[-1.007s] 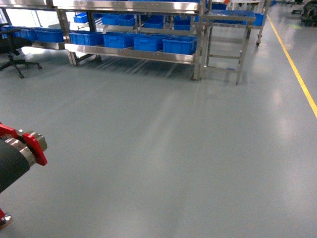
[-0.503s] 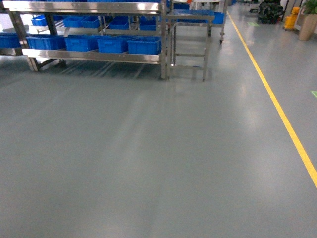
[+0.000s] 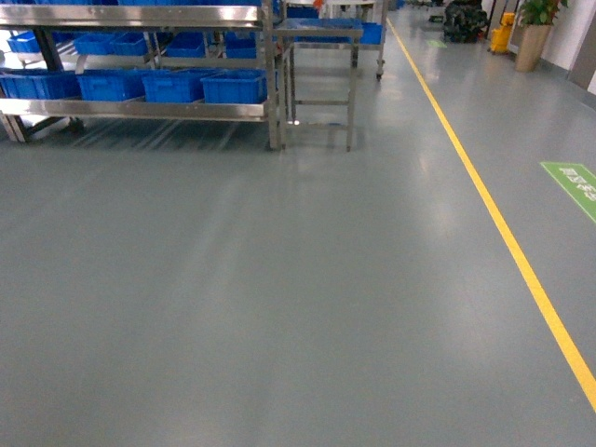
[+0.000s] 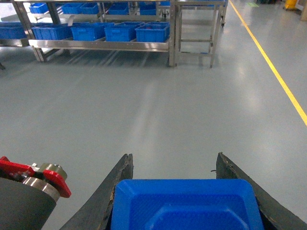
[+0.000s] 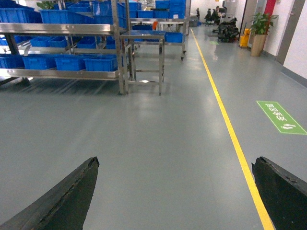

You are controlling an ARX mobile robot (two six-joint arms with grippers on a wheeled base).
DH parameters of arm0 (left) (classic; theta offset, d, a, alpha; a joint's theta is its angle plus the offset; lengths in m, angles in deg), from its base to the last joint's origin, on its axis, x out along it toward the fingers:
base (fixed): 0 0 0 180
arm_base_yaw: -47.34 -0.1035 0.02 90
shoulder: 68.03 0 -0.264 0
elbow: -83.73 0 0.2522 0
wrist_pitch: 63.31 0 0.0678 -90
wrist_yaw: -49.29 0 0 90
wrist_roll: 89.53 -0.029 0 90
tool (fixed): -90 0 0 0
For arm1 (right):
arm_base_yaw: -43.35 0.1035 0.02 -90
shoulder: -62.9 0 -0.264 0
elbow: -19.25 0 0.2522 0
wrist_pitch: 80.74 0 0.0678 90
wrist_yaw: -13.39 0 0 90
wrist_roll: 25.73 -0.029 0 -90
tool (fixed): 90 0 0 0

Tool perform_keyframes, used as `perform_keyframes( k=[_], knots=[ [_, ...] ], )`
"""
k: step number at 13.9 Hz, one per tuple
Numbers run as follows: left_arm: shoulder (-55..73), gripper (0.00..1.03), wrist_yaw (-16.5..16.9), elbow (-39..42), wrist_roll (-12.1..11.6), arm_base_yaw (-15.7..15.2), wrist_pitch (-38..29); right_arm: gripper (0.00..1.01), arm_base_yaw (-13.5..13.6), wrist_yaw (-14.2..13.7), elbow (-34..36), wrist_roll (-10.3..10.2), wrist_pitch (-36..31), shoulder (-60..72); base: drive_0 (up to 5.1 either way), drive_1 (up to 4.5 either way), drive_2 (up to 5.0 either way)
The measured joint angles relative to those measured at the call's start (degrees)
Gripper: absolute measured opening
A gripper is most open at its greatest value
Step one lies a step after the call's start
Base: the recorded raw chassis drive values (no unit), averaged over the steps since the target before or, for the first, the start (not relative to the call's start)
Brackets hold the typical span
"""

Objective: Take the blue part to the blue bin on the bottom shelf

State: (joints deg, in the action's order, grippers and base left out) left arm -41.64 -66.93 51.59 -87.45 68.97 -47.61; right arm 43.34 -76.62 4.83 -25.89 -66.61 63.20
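A wide grey floor fills most of the head view, crossed on the right by a yellow line and a green floor marking. At the far left a long stainless-steel rack is seen, and its bottom shelf carries a row of blue crates; the rightmost of these, the blue bin, is bright blue with a thick rim and sits just beside the rack's end post. A small steel tabletop frame is placed directly next to the rack. A potted plant and a yellow bucket are visible far back on the right.

In the left wrist view the blue part is held between the dark fingers of the left hand, well apart from the rack. It is seen as a saturated blue plastic piece with bevelled corners, a raised edge and a finely textured recessed face. Beside it a red-and-metal joint of the robot is seen.

The right hand is spread wide, with nothing between its black fingers.
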Motion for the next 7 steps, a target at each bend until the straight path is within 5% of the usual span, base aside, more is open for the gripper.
perform_keyframes(
  k=[2, 7],
  knots=[
    [-0.13, 0.43, -0.13, 0.0, 0.0, 0.0, 0.07, 0.98, 0.0, 0.0, 0.0, 0.02, 0.04, 0.0, 0.0, 0.0, 0.0],
    [-0.13, 0.43, -0.13, 0.0, 0.0, 0.0, 0.07, 0.98, 0.0, 0.0, 0.0, 0.02, -0.24, 0.0, -0.1, 3.84, -4.1]
  ],
)
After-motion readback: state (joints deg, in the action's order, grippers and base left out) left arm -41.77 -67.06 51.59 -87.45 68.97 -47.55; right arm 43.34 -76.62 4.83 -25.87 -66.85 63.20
